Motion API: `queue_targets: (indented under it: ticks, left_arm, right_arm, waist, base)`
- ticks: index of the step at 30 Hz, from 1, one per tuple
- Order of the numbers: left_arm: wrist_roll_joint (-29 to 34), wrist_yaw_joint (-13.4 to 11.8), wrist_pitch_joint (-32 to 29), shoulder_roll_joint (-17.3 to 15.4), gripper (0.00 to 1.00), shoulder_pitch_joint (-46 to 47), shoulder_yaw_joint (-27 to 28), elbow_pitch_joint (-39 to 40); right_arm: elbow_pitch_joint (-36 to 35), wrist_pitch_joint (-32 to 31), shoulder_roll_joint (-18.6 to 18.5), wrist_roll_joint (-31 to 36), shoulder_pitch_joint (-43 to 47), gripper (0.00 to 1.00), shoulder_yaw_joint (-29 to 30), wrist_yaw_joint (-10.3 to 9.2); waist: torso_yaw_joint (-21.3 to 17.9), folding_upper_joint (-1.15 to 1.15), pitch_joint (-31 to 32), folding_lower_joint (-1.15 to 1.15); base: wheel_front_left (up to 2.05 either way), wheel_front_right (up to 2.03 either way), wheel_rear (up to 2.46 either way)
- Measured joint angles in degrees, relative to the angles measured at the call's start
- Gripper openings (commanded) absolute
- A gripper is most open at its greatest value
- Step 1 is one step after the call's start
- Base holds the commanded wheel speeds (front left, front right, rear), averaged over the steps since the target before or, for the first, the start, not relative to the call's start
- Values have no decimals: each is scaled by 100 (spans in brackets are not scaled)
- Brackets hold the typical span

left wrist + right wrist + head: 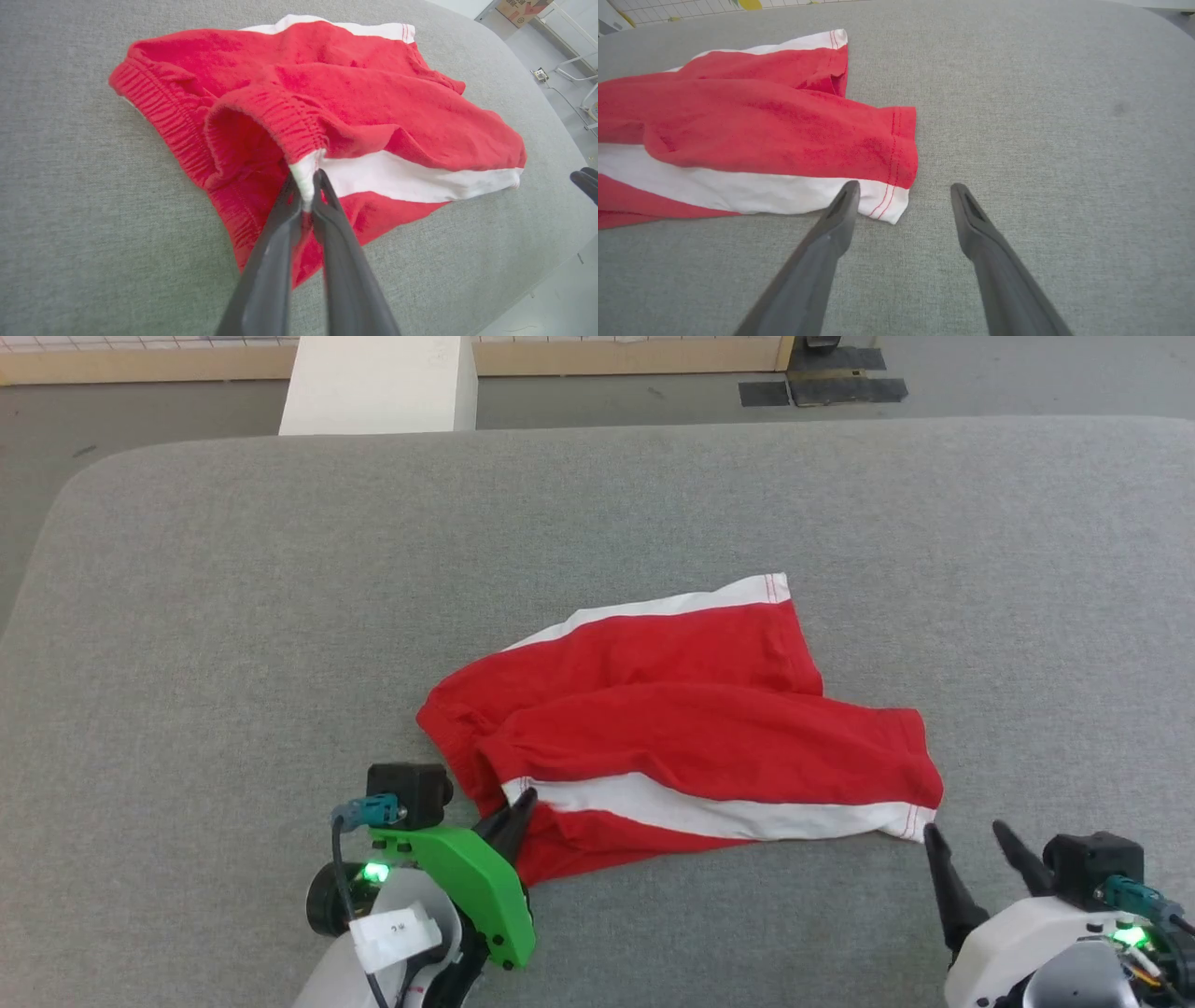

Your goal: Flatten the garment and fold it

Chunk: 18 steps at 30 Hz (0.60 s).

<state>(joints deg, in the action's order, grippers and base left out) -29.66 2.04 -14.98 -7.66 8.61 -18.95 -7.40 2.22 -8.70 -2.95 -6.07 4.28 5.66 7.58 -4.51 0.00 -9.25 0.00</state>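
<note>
Red shorts [681, 709] lie on the grey table [233, 616], approx ctr, somewhat toward the robot's side. Long axis runs side to side across the head view. The waistband [154, 107] end points to the robot's L, the leg openings to its R. Not flat: crumpled, w/ the two legs splayed. The far leg angles away toward the far R. The near leg lies partly over it and points R, tilted slightly toward the robot. A white stripe [709, 812] runs the length of the near leg w/ a red flap on its near side. A 2nd white band lines the far edge.

L gripper [518, 807] is closed, pinching the waistband right where the near white stripe ends. In the L wrist view, cloth sits btwn both fingers [280, 219], and the waistband mouth gapes just beside the pinch.

R gripper [904, 187] is open, fingers wide apart, at the near leg's hem corner. One fingertip is just beside the white corner; touching or not, can't tell. The other finger is over bare table, clear of the cloth.
</note>
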Motion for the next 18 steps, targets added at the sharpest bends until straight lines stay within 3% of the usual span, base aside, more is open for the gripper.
queue_targets:
  ticks: [15,17,18]
  left_arm:
    - [-34,-3,68,-26,0,-59,-81,80]
    - [-35,-2,69,-22,0,-58,-111,71]
    - [-37,-2,70,-19,0,-58,-121,67]
  right_arm:
    - [1411,-590,2,-224,-888,100,-14,0]
    - [1556,-787,-3,-104,-1004,30,-35,0]
    - [1575,-828,-5,-69,-1046,13,-29,-1]
  waist:
    - [207,0,-163,0]
    - [233,0,-180,0]
    - [245,0,-183,0]
  base:
    - [0,0,0]
    - [0,0,0]
    - [0,0,0]
